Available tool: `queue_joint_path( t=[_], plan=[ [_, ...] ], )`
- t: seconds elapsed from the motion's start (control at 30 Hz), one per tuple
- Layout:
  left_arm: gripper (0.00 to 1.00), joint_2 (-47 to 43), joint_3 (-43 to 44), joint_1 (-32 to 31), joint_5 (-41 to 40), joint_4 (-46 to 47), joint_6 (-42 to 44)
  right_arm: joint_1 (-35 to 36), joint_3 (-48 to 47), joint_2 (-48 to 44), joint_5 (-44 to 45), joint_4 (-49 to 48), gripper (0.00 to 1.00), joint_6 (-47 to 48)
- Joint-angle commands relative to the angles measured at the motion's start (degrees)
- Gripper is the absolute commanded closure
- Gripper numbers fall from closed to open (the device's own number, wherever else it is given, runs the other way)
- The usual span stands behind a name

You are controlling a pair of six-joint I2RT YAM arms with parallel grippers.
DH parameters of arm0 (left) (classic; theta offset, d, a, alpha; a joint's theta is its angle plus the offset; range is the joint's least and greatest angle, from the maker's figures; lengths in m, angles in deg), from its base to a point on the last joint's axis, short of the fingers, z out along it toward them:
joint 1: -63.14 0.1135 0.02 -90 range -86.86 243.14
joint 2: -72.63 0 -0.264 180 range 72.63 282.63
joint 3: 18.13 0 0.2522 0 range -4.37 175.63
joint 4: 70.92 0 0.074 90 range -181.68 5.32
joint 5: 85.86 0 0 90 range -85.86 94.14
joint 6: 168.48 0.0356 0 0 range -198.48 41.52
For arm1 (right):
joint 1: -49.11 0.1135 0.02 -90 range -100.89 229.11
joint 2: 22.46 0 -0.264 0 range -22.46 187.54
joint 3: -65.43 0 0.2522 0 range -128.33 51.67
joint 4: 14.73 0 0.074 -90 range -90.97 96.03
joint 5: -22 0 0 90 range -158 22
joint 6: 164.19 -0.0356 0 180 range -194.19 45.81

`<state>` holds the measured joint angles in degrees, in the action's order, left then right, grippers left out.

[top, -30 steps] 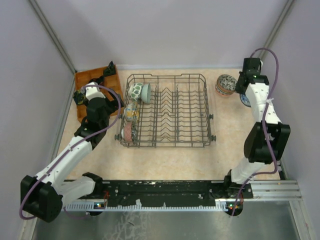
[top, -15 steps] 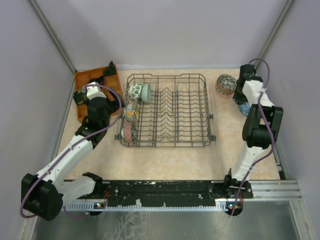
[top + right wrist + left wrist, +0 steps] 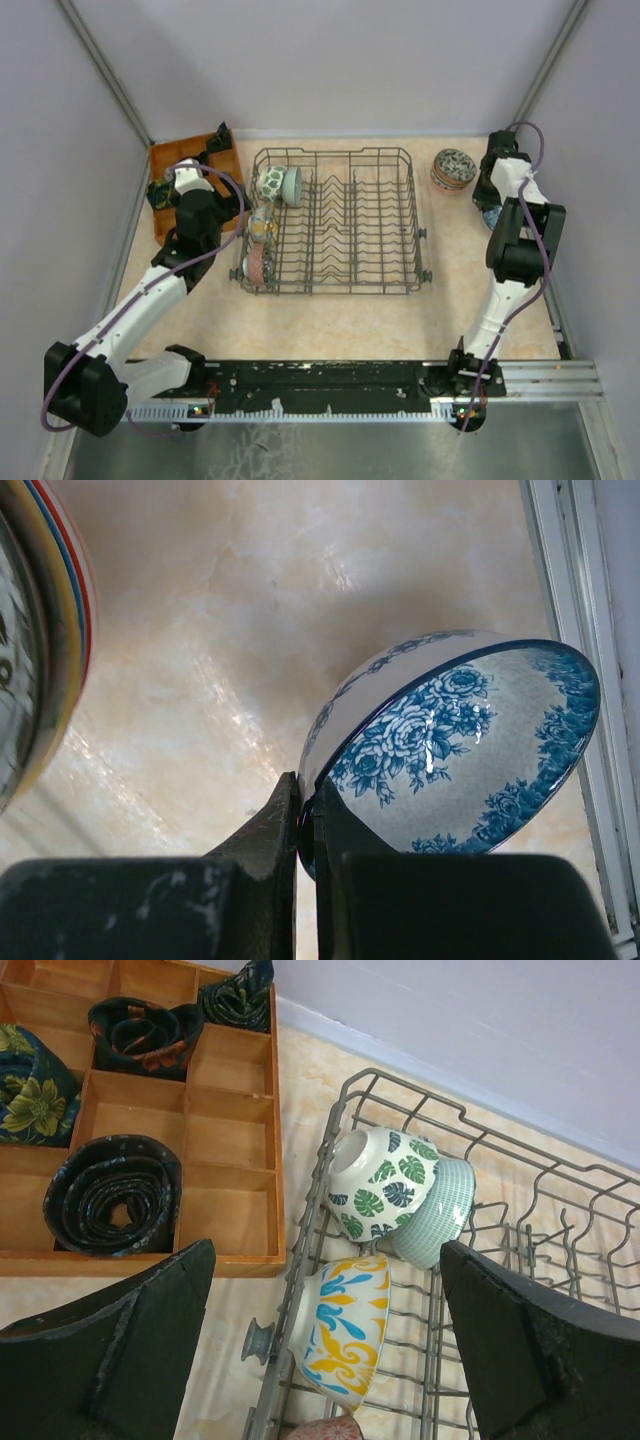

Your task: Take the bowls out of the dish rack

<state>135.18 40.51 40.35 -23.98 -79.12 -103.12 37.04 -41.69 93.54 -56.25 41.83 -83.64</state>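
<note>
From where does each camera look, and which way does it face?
Top external: above, behind the bases, facing down on table, dish rack, wooden tray; left arm, right arm show.
Left wrist: over the rack's left end, facing down at a green-leaf bowl; open left hand shows.
Right wrist: over the table, facing down; right hand shows, shut on a blue floral bowl.
Shared by top and left wrist: rack, tray.

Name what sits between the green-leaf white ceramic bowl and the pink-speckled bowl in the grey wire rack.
A white bowl with yellow-and-blue swirls, clearest in the left wrist view.
</note>
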Motion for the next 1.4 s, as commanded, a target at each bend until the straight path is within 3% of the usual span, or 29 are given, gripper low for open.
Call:
queue_joint_path(
  t=[0.0,0.23,0.43,0.77,0.97,1.37],
  plan=[
    [0.01,0.1,2.1,-0.2,0.3,1.1,0.0,-0.3,-6.5,1.3,0.7,-0.5,1.00,1.3],
    [0.01,-0.2,2.0,-0.2,-0.1,0.9,-0.1,-0.5,-9.8,4.7,0.6,0.4,0.99,1.5],
    [0.01,-0.4,1.9,-0.2,-0.4,0.5,-0.2,-0.5,-9.6,4.6,0.5,-0.2,0.79,1.1],
    [0.01,-0.7,1.6,-0.2,-0.4,0.3,-0.4,-0.5,-8.6,2.7,0.4,-1.2,0.71,0.6],
    [0.01,-0.8,1.4,-0.2,-0.4,0.2,-0.5,-0.5,-6.7,-0.3,-0.2,-1.7,0.56,0.4],
    [0.01,-1.2,1.1,-0.3,0.0,-0.4,-1.0,-0.5,-0.3,-14.5,-0.4,-1.2,0.42,-0.9]
  ],
)
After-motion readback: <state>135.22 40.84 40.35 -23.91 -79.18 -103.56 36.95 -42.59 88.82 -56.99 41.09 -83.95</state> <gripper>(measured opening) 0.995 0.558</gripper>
